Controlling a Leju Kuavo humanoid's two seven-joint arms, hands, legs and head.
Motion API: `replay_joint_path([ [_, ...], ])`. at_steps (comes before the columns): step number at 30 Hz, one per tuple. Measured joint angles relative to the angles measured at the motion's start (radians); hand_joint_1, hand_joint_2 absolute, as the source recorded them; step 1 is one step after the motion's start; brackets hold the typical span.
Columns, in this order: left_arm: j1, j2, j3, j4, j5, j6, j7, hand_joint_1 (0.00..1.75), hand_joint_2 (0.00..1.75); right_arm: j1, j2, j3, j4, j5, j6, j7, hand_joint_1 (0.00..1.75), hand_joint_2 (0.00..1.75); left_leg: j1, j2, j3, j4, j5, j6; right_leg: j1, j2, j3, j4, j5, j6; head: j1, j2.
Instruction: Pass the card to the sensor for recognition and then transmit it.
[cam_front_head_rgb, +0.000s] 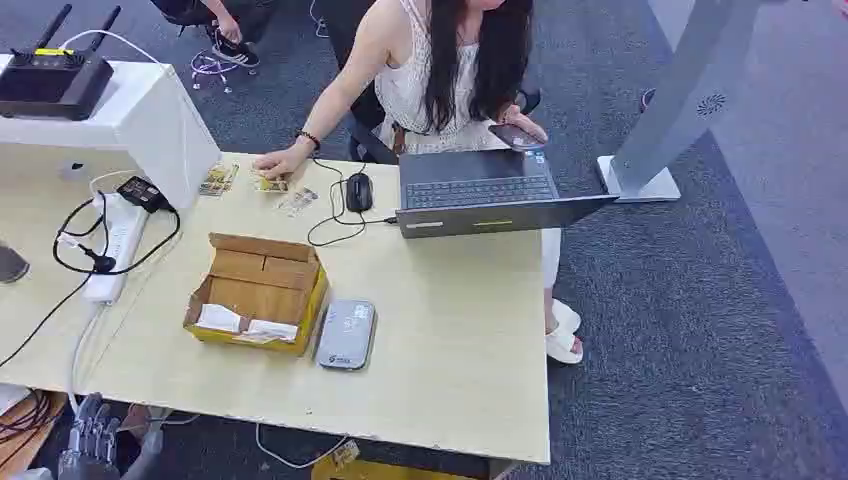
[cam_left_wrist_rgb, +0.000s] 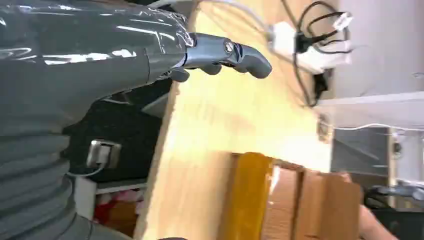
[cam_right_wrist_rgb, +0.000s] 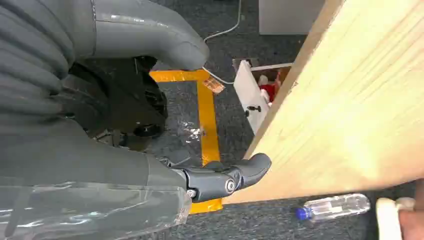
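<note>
Left hand (cam_front_head_rgb: 92, 440), fingers apart and holding nothing, hangs below the near edge of the table (cam_front_head_rgb: 450, 340). Right hand (cam_right_wrist_rgb: 220, 181), likewise empty with fingers extended, sits beside the table edge. Cards (cam_front_head_rgb: 272, 184) lie at the far side, beyond the cardboard box (cam_front_head_rgb: 258, 290) and grey sensor (cam_front_head_rgb: 346, 334), under a person's hand (cam_front_head_rgb: 280, 162).

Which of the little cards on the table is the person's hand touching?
The middle card, under the person's hand. The card by the white stand and the one near the mouse lie untouched.
</note>
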Motion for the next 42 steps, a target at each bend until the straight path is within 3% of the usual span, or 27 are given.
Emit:
replay_joint_path([
  [4,0.012,0.002,-0.024,-0.086,-0.015,0.033,-0.01,0.0,1.75,-0.007,0.005,-0.038,0.001,0.035,0.006,-0.011,0.0,1.75,0.0,0.0,0.0,0.0,0.0,0.0,0.0,0.0,0.0,0.0,0.0,0.0,0.0,0.0],
  [12,-0.044,0.024,-0.128,-0.2,-0.153,0.176,-0.014,0.0,1.75,-0.041,0.013,-0.105,0.019,0.135,0.025,-0.04,0.0,1.75,0.0,0.001,0.001,0.0,0.001,0.0,0.0,0.001,0.0,0.0,0.0,0.0,-0.001,0.0],
  [27,-0.284,0.111,-0.332,-0.183,-0.539,0.343,0.152,0.0,1.75,-0.091,0.023,-0.147,0.068,0.247,0.035,-0.055,0.0,1.75,0.0,0.001,0.001,0.001,0.002,-0.001,0.0,0.001,0.0,0.0,0.001,0.0,0.0,0.0],
  [42,-0.521,0.208,-0.527,-0.07,-0.934,0.488,0.34,0.0,1.75,-0.132,0.034,-0.161,0.116,0.344,0.037,-0.061,0.0,1.75,0.001,0.0,0.001,0.002,0.002,-0.001,0.0,0.001,0.0,0.001,0.002,0.0,0.0,0.0],
])
